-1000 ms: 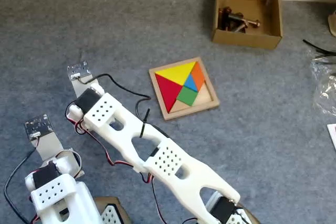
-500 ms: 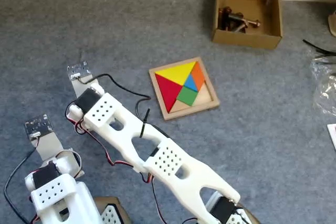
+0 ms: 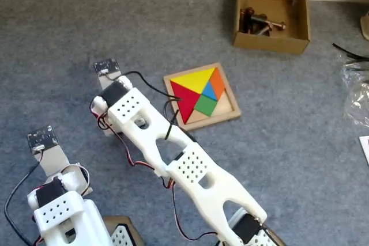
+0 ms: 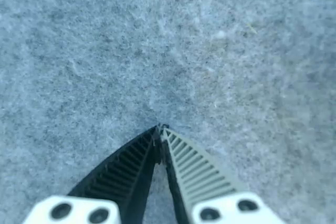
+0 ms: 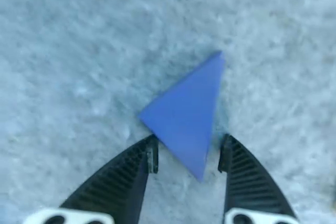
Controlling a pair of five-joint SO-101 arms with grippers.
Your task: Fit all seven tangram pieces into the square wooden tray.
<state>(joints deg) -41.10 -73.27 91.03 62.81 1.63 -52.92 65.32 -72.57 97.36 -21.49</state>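
Observation:
The square wooden tray (image 3: pixel 229 111) lies on the grey carpet right of centre, holding yellow (image 3: pixel 195 79), red (image 3: pixel 182 99), orange (image 3: pixel 217 78), blue (image 3: pixel 209 91) and green (image 3: pixel 205 104) pieces, with bare wood along its near right side. A blue triangle (image 5: pixel 186 114) sits between the fingers of my right gripper (image 5: pixel 187 150), which is partly open around it and not clamped on it. My right arm (image 3: pixel 124 108) stretches from the lower right, its wrist just left of the tray. Over bare carpet, my left gripper (image 4: pixel 160 129) is shut and holds nothing; its arm (image 3: pixel 55 200) stays at the lower left.
A cardboard box (image 3: pixel 298 21) with small metal parts stands at the back right. A clear plastic bag (image 3: pixel 357 96) and black cables (image 3: pixel 346 53) lie at the right edge. Open carpet spreads left of and behind the tray.
My right arm has swung up and to the right, bringing its wrist closer to the tray's left side. The left arm and the tray have not moved.

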